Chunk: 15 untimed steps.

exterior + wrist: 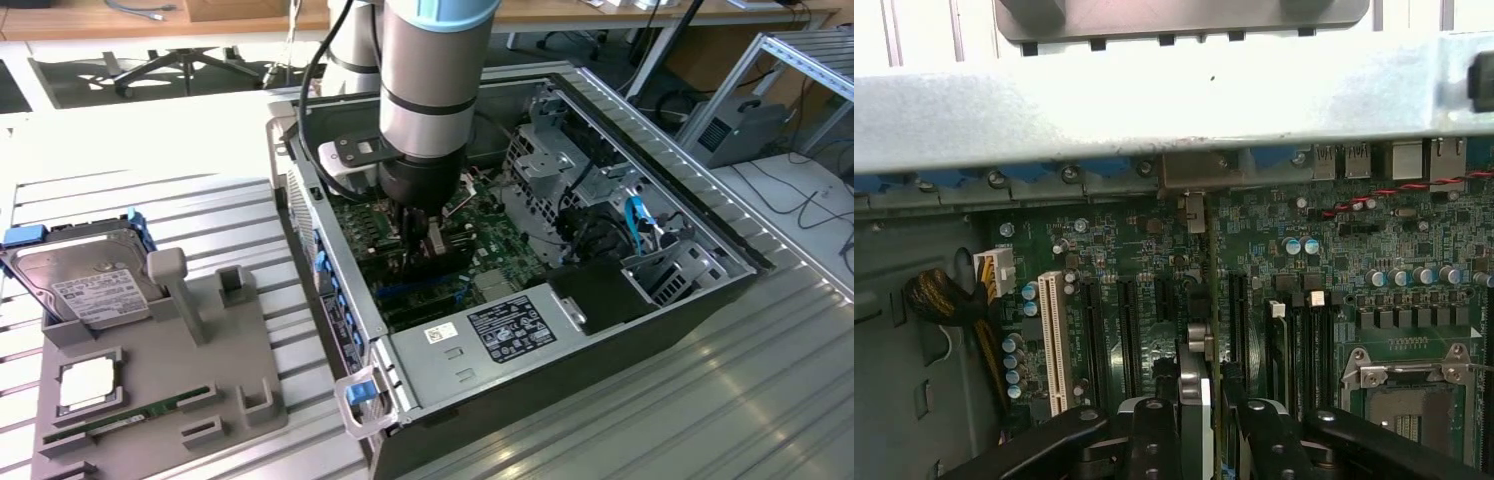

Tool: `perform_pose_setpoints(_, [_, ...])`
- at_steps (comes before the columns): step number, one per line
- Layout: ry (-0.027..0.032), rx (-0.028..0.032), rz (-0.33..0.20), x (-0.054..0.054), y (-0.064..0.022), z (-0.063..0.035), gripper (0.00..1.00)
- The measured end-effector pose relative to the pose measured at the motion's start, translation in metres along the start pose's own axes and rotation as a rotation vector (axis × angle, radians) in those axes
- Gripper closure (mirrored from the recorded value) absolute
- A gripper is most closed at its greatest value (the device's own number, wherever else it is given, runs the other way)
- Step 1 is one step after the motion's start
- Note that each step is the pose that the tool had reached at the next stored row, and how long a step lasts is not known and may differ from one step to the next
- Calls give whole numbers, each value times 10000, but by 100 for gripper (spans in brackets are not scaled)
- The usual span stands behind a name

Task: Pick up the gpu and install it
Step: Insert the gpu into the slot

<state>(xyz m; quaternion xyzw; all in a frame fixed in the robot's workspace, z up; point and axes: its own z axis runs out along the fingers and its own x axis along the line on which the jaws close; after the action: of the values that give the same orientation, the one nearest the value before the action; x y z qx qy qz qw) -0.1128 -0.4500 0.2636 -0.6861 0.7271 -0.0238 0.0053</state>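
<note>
My gripper [430, 238] reaches down into the open computer case [694, 215], over the green motherboard [501, 240]. The gpu [424, 264] is a dark flat card standing on edge below the wrist. In the wrist view the gripper [1204, 430] is shut on the gpu [1195, 380], with a black finger [1152, 440] on each side of the card. The card runs edge-on toward the case's rear wall, where its silver bracket [1192, 172] meets the rear openings. It stands over the black expansion slots [1129, 335]. Whether it sits fully in a slot I cannot tell.
On the exterior view's left, a grey fixture [200, 400] holds a silver hard drive [83, 285], a processor [86, 382] and a green RAM stick [127, 412]. Inside the case are a white slot [1054, 340], a processor socket [1414, 385], a drive cage [667, 268] and a labelled power supply [514, 328].
</note>
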Motion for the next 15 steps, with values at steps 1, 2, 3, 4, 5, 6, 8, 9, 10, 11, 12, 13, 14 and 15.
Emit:
perform_pose_setpoints(1, [0,0,0,0,0,0,73])
perform_pose_setpoints(2, [-1,0,0,0,0,0,73])
perform_pose_setpoints(3, [-2,1,0,0,0,0,73])
perform_pose_setpoints(4, [-2,1,0,0,0,-1,73])
perform_pose_setpoints(5, [-1,0,0,0,0,-3,73])
perform_pose_setpoints(6, [0,-1,0,0,0,-6,73])
perform_pose_setpoints(8, [-1,-1,0,0,-1,-17,73])
perform_pose_setpoints(9, [-2,0,1,1,-1,-27,73])
perform_pose_setpoints(10, [-4,1,0,1,-1,-27,73])
perform_pose_setpoints(11, [-4,1,0,0,-1,-27,73])
perform_pose_setpoints(12, [-4,1,0,1,-1,-27,73])
perform_pose_setpoints(13, [-2,0,0,1,-1,-27,73])
perform_pose_setpoints(14, [-1,0,0,1,-1,-27,73])
perform_pose_setpoints(15, [1,-2,0,1,-1,-26,73])
